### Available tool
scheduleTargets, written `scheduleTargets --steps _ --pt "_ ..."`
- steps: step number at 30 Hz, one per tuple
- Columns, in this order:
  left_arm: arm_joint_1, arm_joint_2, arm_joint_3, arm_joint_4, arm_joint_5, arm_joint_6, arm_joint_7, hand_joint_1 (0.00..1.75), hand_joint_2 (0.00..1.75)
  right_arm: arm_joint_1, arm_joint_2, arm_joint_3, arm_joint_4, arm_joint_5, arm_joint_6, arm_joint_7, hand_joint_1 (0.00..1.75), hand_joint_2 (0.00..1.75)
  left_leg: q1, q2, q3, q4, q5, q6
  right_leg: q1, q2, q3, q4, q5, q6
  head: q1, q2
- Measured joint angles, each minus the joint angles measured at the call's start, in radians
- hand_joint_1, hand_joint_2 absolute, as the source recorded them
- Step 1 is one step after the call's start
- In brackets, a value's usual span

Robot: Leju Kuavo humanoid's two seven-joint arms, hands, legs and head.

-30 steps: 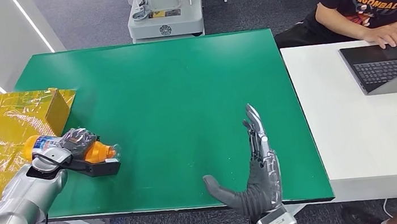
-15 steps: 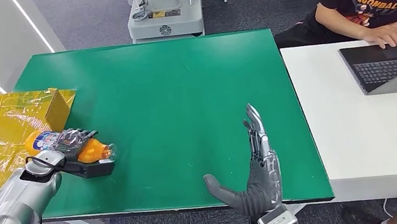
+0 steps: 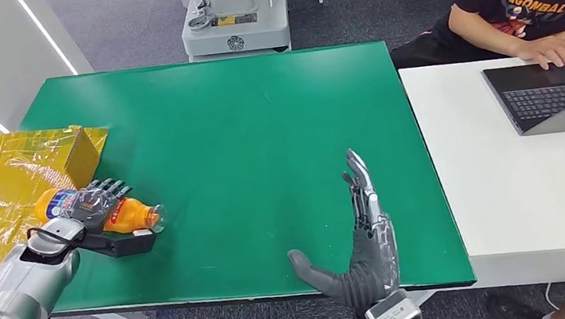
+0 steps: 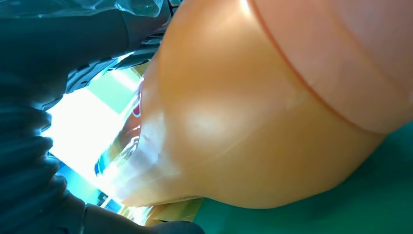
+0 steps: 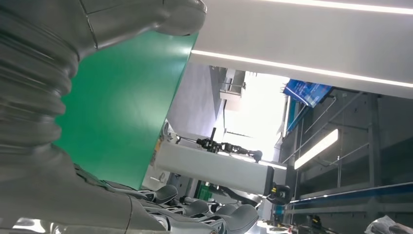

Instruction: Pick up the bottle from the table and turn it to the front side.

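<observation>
My left hand (image 3: 92, 206) is open over the bottle (image 3: 119, 216), lying sideways; turning remains. Right hand (image 3: 364, 255) spread, idle.

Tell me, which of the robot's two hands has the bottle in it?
Neither: the left hand is open over the orange bottle near the green table's left edge. The right hand is open, holding nothing.

Yellow bag (image 3: 12, 172) crowds green table's (image 3: 243, 132) left edge
</observation>
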Motion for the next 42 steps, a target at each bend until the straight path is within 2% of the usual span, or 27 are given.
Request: scheduleTargets --steps 21,29,36,42 --pt "-0.010 0.012 0.000 0.000 -0.026 0.004 0.016 0.00 1.75 0.000 0.000 -0.003 0.001 -0.020 0.015 -0.005 0.00 1.75 0.000 0.000 0.000 0.000 0.000 0.000 0.000 0.000 -0.001 0.000 0.000 0.000 0.000 0.000" --pt "-0.032 0.023 0.000 -0.013 -0.053 0.101 -0.070 0.00 1.75 0.000 0.000 -0.006 0.005 -0.031 0.023 -0.013 0.00 1.75 0.000 0.000 -0.001 0.000 0.000 0.000 0.000 0.000 -0.001 0.000 0.000 0.000 0.000 0.000" --pt "-0.038 0.030 0.000 -0.030 -0.054 0.114 -0.082 0.00 1.75 0.000 0.000 -0.010 0.006 -0.033 0.025 -0.018 0.00 1.75 0.000 0.000 -0.001 0.000 0.000 0.000 0.000 0.000 -0.001 0.000 0.000 0.000 0.000 0.000" --pt "-0.022 0.058 0.000 -0.098 -0.006 0.174 -0.126 0.00 1.75 0.007 0.001 -0.021 0.003 -0.016 0.027 -0.016 0.00 1.75 0.000 0.000 -0.001 0.000 0.000 0.000 0.000 0.000 -0.001 0.000 0.000 0.000 0.000 0.000"
